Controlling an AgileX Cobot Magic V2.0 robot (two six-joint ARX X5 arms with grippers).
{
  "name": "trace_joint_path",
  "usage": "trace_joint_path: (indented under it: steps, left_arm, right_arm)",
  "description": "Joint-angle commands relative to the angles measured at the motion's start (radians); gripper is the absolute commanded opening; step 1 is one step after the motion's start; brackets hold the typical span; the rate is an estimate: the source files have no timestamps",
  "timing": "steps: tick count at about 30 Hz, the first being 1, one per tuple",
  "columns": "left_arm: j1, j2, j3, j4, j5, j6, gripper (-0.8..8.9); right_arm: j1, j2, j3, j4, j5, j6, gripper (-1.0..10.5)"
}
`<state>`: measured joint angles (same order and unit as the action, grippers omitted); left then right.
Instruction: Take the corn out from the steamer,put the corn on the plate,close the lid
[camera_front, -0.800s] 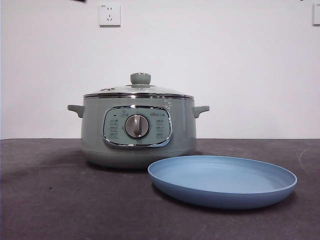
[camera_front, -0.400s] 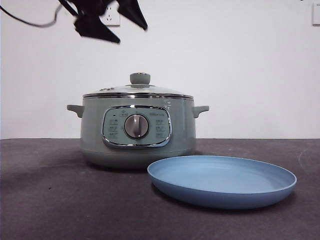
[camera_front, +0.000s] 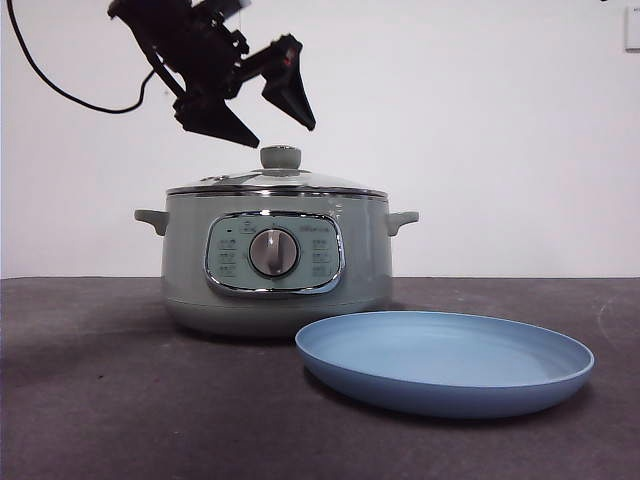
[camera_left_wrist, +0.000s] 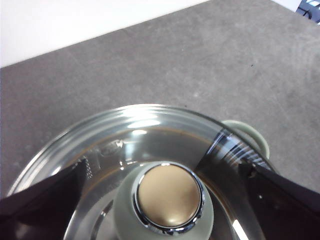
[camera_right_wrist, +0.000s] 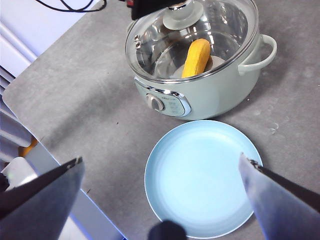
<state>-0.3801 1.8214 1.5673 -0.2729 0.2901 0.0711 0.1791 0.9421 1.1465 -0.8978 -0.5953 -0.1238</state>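
Note:
The sage-green steamer (camera_front: 277, 262) stands on the dark table with its glass lid (camera_front: 276, 181) closed. Through the glass, the right wrist view shows the yellow corn (camera_right_wrist: 196, 57) lying inside the steamer (camera_right_wrist: 200, 85). My left gripper (camera_front: 276, 125) hangs open just above the lid's knob (camera_front: 281, 157), a jaw on each side; in its own view the knob (camera_left_wrist: 169, 196) sits between the jaws. The empty light-blue plate (camera_front: 445, 361) lies in front of the steamer to the right. My right gripper (camera_right_wrist: 160, 172) is open high above the plate (camera_right_wrist: 200, 177).
A black cable (camera_front: 60, 85) trails from the left arm toward the left edge. The dark table (camera_front: 120, 400) stretches left of the plate. A white wall stands behind the steamer.
The left arm came down from the top left corner to just above the lid's knob. Steamer, lid and plate have not moved.

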Motion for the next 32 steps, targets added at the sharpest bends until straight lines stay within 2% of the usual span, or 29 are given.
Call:
trace_joint_path:
  steps: [1,10,11,14,17,23,32]
  left_arm:
    - [-0.006,0.034,0.001,-0.002,-0.005,0.012,5.66]
    - [-0.021,0.050,0.001,-0.037,-0.055,0.011,5.55]
    - [-0.023,0.050,0.001,-0.043,-0.057,0.011,5.25]
    - [-0.025,0.050,0.001,-0.060,-0.055,0.011,3.43]
    - [-0.025,0.050,0.001,-0.065,-0.055,0.011,2.44]
    - [-0.025,0.050,0.001,-0.061,-0.053,0.009,-0.12]
    - [-0.025,0.049,0.007,-0.041,-0.045,0.008,-0.09]
  right_arm:
    - [0.001,0.000,0.002,0.003,0.000,0.003,6.6]
    - [0.000,0.000,0.002,0.003,0.003,-0.001,6.6]
    - [0.000,0.000,0.002,0.003,0.003,0.000,6.6]
    - [0.000,0.000,0.002,0.003,0.003,0.000,6.6]
    - [-0.001,0.000,0.002,0.003,0.003,0.000,6.6]
    - [-0.001,0.000,0.002,0.003,0.003,0.000,6.6]
    - [-0.001,0.000,0.002,-0.002,0.051,0.000,6.6]
